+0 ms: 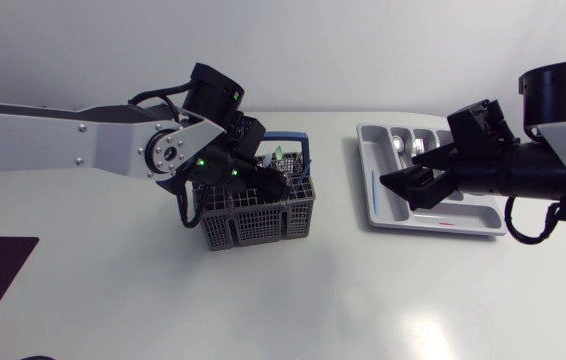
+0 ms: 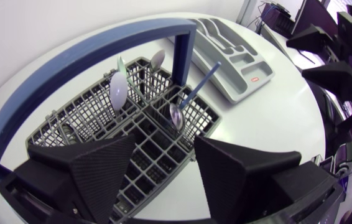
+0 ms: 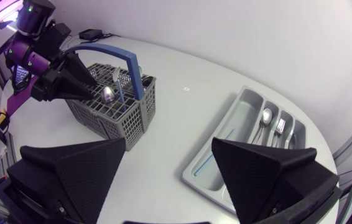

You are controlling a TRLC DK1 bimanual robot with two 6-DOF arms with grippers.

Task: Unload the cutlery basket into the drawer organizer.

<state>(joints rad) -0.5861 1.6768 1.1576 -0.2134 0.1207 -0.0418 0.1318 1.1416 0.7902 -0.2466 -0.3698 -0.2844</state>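
A: Biggest first?
B: Round white table. The silver-grey left arm comes in from the left and the black-ended right arm from the right.

A: Task stuff?
B: The grey plastic mesh cutlery basket with its blue arched handle sits left of centre. The light grey plastic drawer organizer lies flat to the right, well apart from it.

A: Left gripper?
B: The left gripper is over the basket's middle, pointing down at the compartments. Fingers are spread, nothing between them.

A: Right one?
B: The right gripper hangs above the organizer's near part. Fingers are released wide, empty.

A: Cutlery still in the basket?
B: Yes, standing in compartments ahead of the left gripper, past the handle post. A pale spoon stands bowl up, a second spoon bowl is behind it, and a shiny metal spoon bowl is nearer. A thin blue handle leans out towards the organizer. Can't tell if it belongs to the shiny bowl.

A: In the organizer?
B: A metal spoon and a metal fork lie in neighbouring narrow slots on the far side. A thin blue stick-like piece lies in the long left slot, too small to identify.
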